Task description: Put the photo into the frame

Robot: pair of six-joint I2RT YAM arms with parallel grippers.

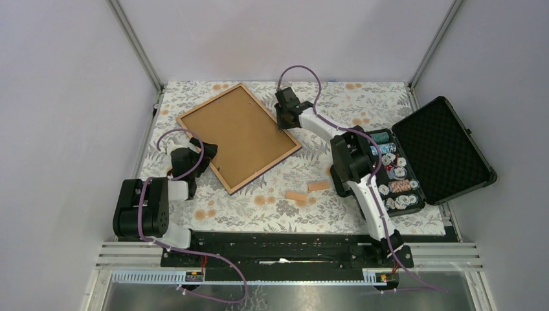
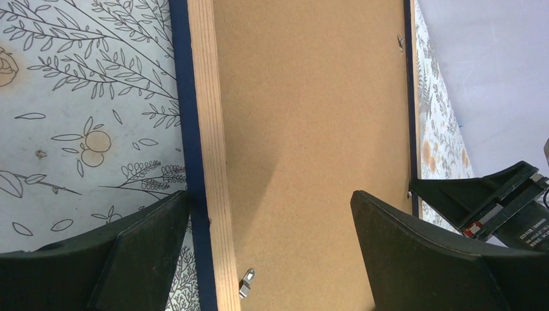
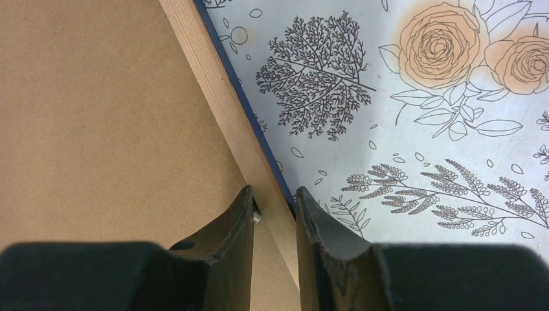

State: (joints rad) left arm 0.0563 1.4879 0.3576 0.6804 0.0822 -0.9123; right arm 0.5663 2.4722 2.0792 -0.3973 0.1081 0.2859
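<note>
Where the task's thing lies: thin rectangular light-wood, navy-edged frame [image 1: 265, 170] is laid back-up on the floral desk [image 1: 259, 217], brown backing board [image 1: 236, 133] inside; photo unseen.
Right pincer [image 3: 272, 191]: nearly together, seemingly clamped astride the frame's right long rim.
Left pincer [image 2: 268, 207]: held apart over the opposite long rim.
Room: desk margin is seen around every frame edge.

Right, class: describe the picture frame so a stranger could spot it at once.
Start at the floral tablecloth. On its far-left part lies the frame, tilted, brown board facing up. Its thin light-wood rim sets it apart from the open black case on the right.
</note>
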